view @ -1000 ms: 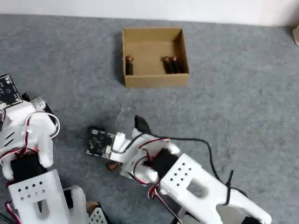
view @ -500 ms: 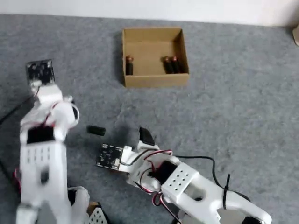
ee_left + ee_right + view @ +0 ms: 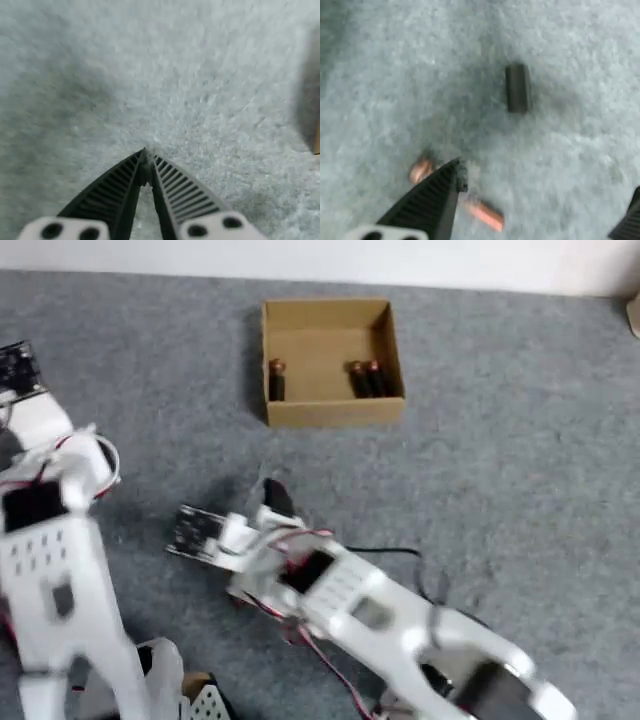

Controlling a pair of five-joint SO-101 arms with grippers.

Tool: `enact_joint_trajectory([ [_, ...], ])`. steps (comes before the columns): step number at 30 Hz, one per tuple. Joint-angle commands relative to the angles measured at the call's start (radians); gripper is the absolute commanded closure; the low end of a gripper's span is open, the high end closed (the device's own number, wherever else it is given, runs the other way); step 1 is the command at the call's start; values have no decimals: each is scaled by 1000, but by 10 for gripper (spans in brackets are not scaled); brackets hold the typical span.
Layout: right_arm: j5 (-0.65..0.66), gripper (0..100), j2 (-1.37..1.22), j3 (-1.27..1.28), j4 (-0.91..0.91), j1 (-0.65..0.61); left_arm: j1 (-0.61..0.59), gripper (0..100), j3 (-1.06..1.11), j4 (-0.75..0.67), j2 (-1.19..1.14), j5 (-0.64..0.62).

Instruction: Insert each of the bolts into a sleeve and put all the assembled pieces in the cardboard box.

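The right pincer [image 3: 547, 187] stood wide open and held nothing, its ribbed black finger [image 3: 437, 200] on one side and the tip of the other far off at the opposite edge of its wrist view. Ahead of the opening, past the fingertips and nearer the ribbed finger than the other, a short black sleeve [image 3: 518, 87] lay flat on the grey felt [image 3: 580, 60], apart from both fingers. Close by the tip of the ribbed finger lay a copper-coloured bolt [image 3: 485, 214], just inside the opening. A second copper bit [image 3: 421, 170] showed on the outer side of that same finger; whether it was part of the one bolt, crossed by the finger, or another bolt could not be told. In the high view the right arm [image 3: 340, 590] reached across the middle of the table, one black finger [image 3: 277, 498] showing at its front. The cardboard box [image 3: 385, 340] stood well beyond that pincer, with three assembled pieces [image 3: 365, 378] in it, two side by side and one alone by the opposite wall. The left pincer [image 3: 148, 162] was closed tip to tip on nothing, with bare felt under and ahead of it; the left arm [image 3: 45, 540] stood well apart from the right pincer and from the box.
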State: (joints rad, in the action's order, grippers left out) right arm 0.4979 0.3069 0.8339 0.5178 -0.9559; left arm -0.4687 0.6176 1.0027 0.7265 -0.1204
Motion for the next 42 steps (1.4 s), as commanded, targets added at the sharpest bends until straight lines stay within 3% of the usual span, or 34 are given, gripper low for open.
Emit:
enact_joint_trajectory([
  [1,-14,552,-282,-289,24,-12,-5,976,1,54,237,49],
  [6,-78,552,-588,-659,117,-36,-10,975,77,52,414,55],
  [15,-81,552,-912,-1067,271,-47,-12,976,88,54,433,57],
  [22,-86,552,-1000,-1112,354,1,-12,976,104,52,435,57],
  [27,-215,552,-995,-1118,387,38,-12,976,113,52,435,57],
  [42,-264,552,-1007,-1199,685,116,-7,976,114,52,435,55],
])
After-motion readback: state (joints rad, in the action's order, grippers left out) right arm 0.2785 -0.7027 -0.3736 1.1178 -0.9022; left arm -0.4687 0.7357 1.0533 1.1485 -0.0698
